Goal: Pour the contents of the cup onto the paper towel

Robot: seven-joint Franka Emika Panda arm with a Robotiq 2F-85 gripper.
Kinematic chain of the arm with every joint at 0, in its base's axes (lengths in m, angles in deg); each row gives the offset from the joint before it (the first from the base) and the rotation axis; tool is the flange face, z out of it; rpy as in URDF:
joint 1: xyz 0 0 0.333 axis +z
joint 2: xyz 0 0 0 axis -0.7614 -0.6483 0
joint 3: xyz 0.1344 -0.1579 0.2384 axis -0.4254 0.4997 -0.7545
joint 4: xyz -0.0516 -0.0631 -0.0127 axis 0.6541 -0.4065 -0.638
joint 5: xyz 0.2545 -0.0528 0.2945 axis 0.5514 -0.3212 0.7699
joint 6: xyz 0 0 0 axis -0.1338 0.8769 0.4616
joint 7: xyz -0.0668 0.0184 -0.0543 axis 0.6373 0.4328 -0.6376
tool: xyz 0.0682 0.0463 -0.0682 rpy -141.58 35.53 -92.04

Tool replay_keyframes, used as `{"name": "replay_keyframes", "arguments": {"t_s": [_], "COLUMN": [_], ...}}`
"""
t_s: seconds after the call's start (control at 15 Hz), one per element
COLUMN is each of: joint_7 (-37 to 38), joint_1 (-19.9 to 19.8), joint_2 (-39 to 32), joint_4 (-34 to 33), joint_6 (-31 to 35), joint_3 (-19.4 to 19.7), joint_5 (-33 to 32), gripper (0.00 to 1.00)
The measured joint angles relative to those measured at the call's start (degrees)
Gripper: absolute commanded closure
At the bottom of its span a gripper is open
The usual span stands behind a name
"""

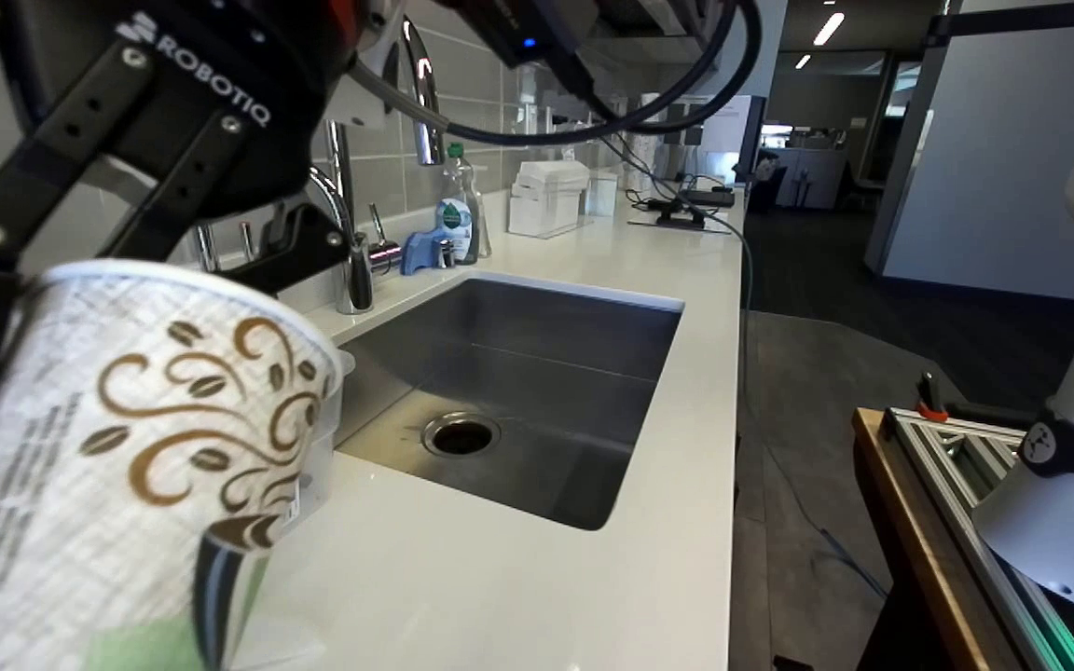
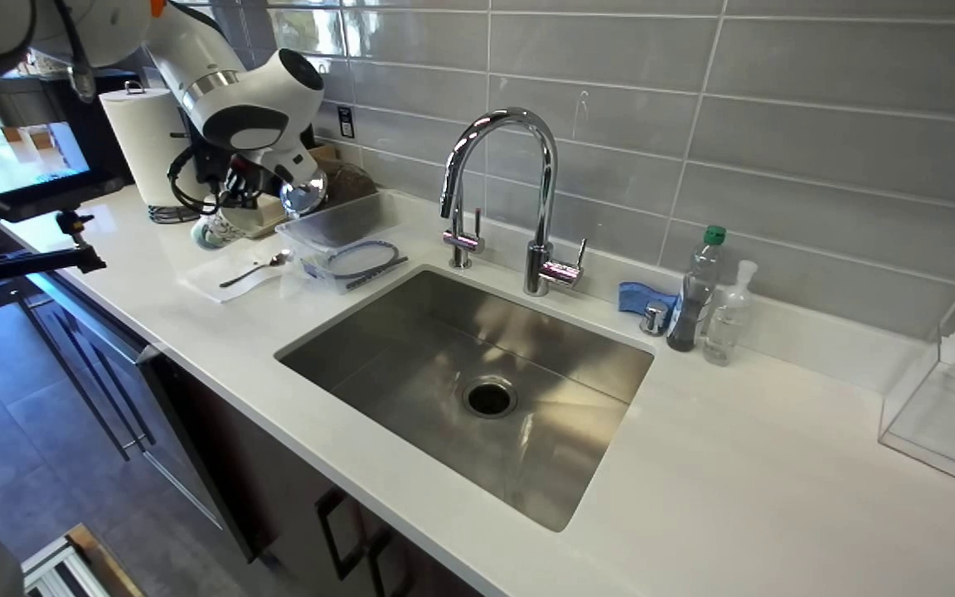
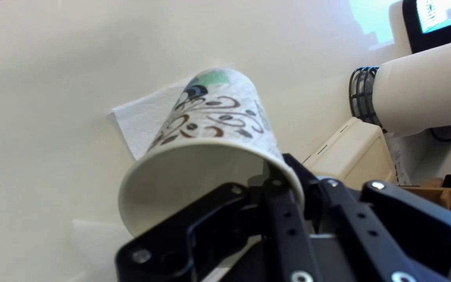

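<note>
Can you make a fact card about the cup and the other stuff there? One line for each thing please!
Cup: tilted, with brown swirls and bean shapes printed on it
What's inside: can't tell; the part I can see is just pale cup wall
Gripper: pinching the cup's rim
Paper towel: white sheet, partly hidden behind the cup in the wrist view
Spoon: in an exterior view, looks to be lying on the paper towel
Sink: metal
Clear bin: beside the sink
</note>
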Motion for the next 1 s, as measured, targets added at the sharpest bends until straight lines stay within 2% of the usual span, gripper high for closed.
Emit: {"name": "replay_keyframes", "arguments": {"t_s": [0.53, 0.87, 1.0], "joint_7": [-9.55, -17.37, -22.48], "joint_1": [2.03, 3.01, 2.85], "joint_2": [-11.6, -18.03, -19.75], "joint_4": [-10.17, -16.62, -18.4], "joint_6": [5.94, 11.71, 13.75], "joint_3": [-2.52, -4.19, -5.06], "joint_5": [7.27, 14.54, 19.88], "gripper": [0.98, 0.98, 0.98]}}
